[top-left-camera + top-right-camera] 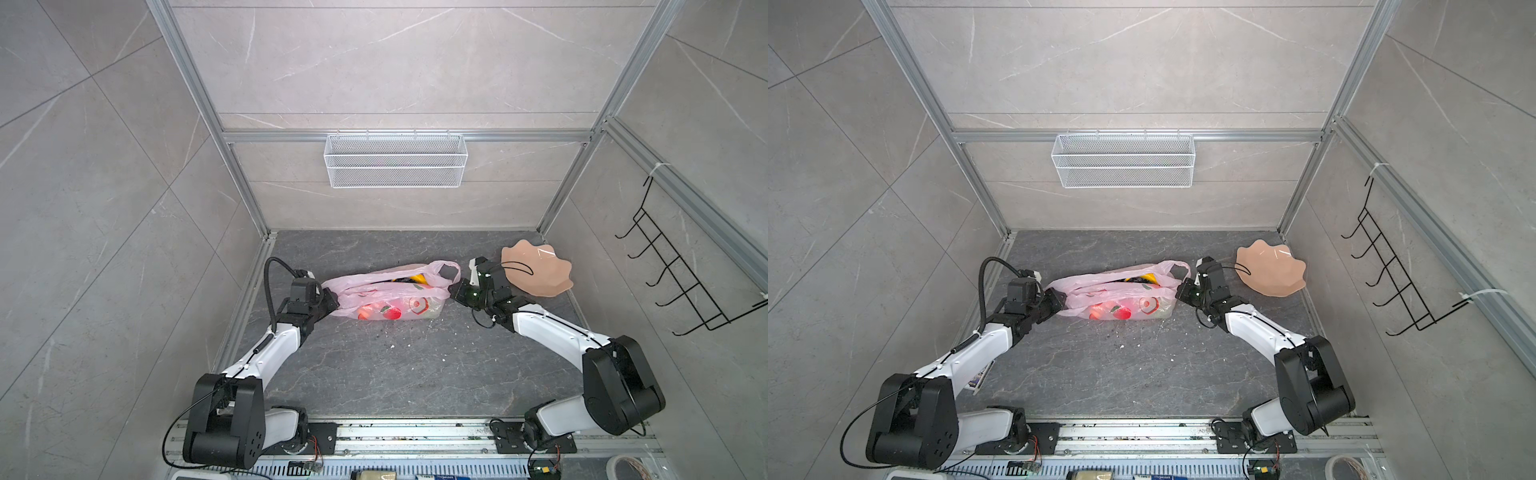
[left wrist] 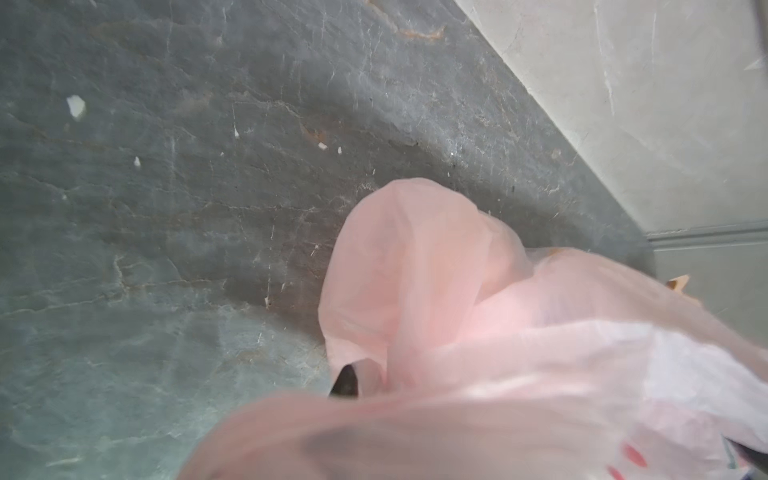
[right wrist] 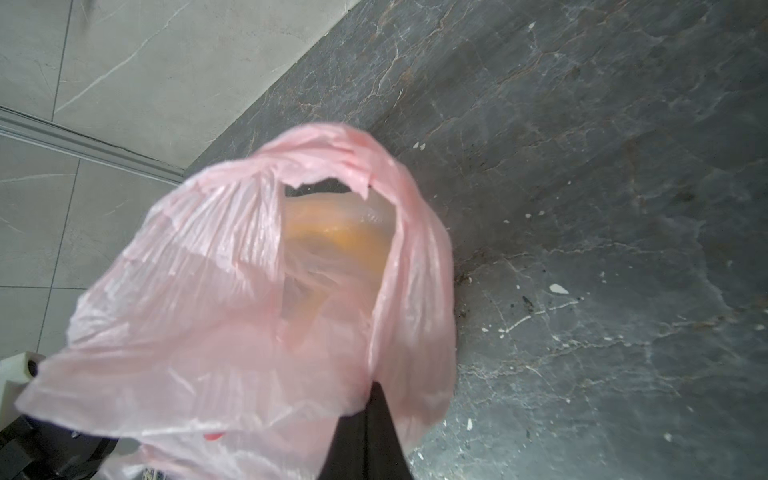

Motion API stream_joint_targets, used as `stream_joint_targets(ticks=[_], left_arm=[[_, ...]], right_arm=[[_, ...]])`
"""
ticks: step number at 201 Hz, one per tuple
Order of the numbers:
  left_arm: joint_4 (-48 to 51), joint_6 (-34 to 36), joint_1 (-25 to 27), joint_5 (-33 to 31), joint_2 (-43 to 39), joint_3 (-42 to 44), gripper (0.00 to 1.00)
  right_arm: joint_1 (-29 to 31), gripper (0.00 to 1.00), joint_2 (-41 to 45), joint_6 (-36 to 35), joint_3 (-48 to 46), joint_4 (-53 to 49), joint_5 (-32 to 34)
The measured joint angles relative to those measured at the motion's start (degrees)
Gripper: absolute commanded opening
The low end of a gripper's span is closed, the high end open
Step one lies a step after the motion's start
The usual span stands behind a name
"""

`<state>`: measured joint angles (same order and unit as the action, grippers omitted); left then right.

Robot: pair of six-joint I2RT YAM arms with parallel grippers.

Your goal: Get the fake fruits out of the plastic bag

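Left arm (image 1: 272, 351) and right arm (image 1: 552, 330) are showing white link shells between bulky black joint housings; a ribbed black hose (image 1: 267, 286) is looping off the left wrist, thin black cables (image 1: 559, 322) are trailing along both, and the right claw (image 1: 454, 294) is looking black, perhaps matte.

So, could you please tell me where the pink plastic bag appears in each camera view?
Top view: the plastic bag lies mid-table, left of the peach plate.
Top view: the bag again, slightly further left in the picture.
Left wrist: the bag fills the lower right.
Right wrist: the bag fills the centre and lower left.
Shared landmark: the dark stone tabletop under it.
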<state>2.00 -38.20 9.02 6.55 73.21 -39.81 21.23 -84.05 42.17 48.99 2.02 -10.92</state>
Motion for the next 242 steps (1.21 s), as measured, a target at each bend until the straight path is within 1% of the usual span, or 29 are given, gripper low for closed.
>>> stream_joint_targets(ticks=[3, 15, 35, 47, 74, 111, 139, 151, 176, 190, 206, 218, 224, 242], left_arm=[[0.3, -0.2, 0.1, 0.0, 0.0, -0.2, 0.56], [2.9, -0.4, 0.5, -1.1, -0.2, -1.7, 0.64], [8.5, -1.3, 1.5, -3.3, -1.3, -4.2, 0.74], [12.5, -1.9, 2.6, -4.9, -2.2, -6.3, 0.78], [20.6, -4.1, 6.6, -9.4, -4.0, -11.3, 0.82], [26.5, -7.6, 12.4, -12.5, -3.4, -16.2, 0.84], [27.1, -9.7, 13.7, -12.6, 0.9, -18.4, 0.86], [26.2, -10.3, 13.7, -12.2, 3.1, -18.4, 0.88], [23.5, -10.5, 13.4, -10.5, 8.1, -18.4, 0.88], [22.8, -10.5, 13.4, -10.0, 10.6, -18.6, 0.87], [22.6, -10.4, 13.1, -9.6, 12.3, -18.6, 0.79], [21.7, -10.4, 12.3, -9.2, 12.5, -18.2, 0.68], [21.0, -10.3, 11.6, -9.1, 12.4, -17.7, 0.61], [18.0, -9.2, 8.7, -8.9, 11.7, -14.5, 0.43]], right_arm=[[0.2, 0.00, 0.1, -0.2, 0.0, -0.1, 0.2], [1.1, 0.00, 0.5, -0.8, 0.0, -0.6, 0.8], [3.2, 0.00, 1.3, -2.2, 0.0, -1.4, 2.1], [4.5, 0.00, 1.7, -3.0, -0.1, -1.8, 3.1], [7.0, 0.00, 3.0, -4.7, -1.3, -2.7, 5.9], [8.7, 0.00, 4.9, -6.4, -3.0, -4.7, 9.6], [8.7, 0.00, 6.3, -7.3, -3.8, -5.3, 11.6], [8.7, 0.00, 7.0, -7.5, -4.4, -5.3, 12.1], [8.8, 0.00, 8.0, -7.5, -5.6, -5.4, 12.7], [8.8, 0.00, 8.3, -7.5, -5.7, -5.7, 13.2], [8.8, 0.00, 8.7, -7.5, -5.7, -5.9, 13.8], [8.5, 0.00, 9.1, -7.3, -5.7, -6.1, 13.9], [8.2, 0.00, 9.3, -7.1, -5.8, -6.1, 13.5], [5.0, 0.00, 9.7, -5.7, -6.7, -5.2, 10.7]])
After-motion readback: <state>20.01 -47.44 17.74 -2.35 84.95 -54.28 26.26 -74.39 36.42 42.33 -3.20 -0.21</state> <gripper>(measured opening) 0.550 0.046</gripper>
